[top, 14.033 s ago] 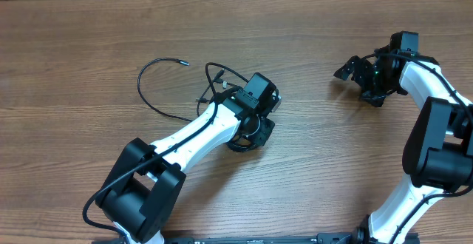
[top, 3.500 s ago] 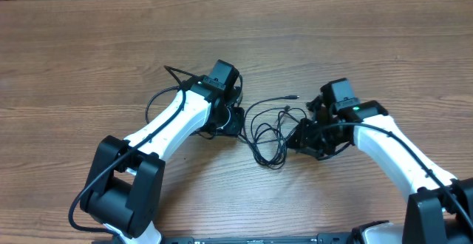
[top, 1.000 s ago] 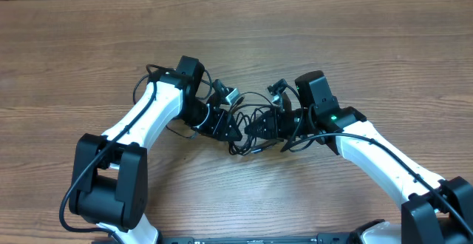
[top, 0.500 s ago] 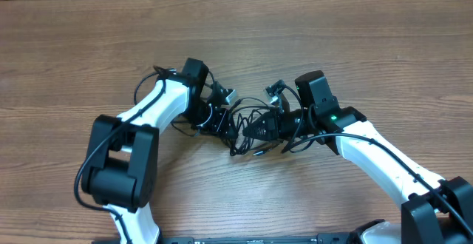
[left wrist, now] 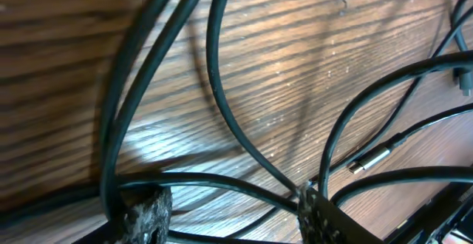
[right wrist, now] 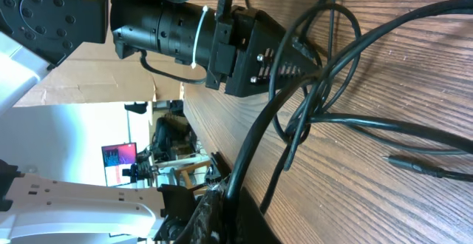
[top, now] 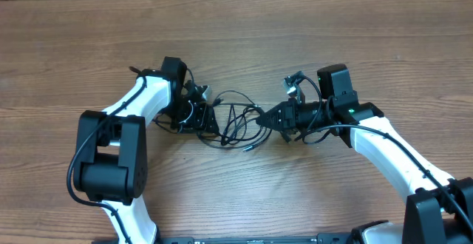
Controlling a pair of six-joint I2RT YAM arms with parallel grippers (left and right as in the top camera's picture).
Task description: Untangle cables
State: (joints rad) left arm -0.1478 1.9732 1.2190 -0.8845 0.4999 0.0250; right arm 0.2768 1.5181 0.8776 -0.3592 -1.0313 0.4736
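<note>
**A cable knot between two pincers, much of it hard to read**

We cannot separate the cables [top: 235, 120] from one another. From overhead they are one small black knot of loops. It is partly lifted off the wooden worktop [top: 332, 37], between the two pincers, and the strands cross too often for a count. At both sides the knot goes under the pincer tips and is hidden there.

What we can count is less: two arms, two pincers, and one silver-tipped plug [top: 250, 147] lying free at the edge of the knot nearer to the robot bases. The left wrist view also shows one such plug, and the other strands leave that picture at its borders.

The left pincer [top: 209, 118] is at the left end of the knot. In its own wrist view the two fingertips [left wrist: 144, 213] are cut off by the bottom border. They stand clearly apart, with several strands passing between and above them, so this pincer is wide and pinches nothing.

The right pincer [top: 267, 116] is at the right end of the knot. Its wrist view gives only a dark piece of the fingers at the bottom border. It is closed, and one strand runs straight into its tips. It holds the cables, as far as this cut-off view lets us judge.
</note>
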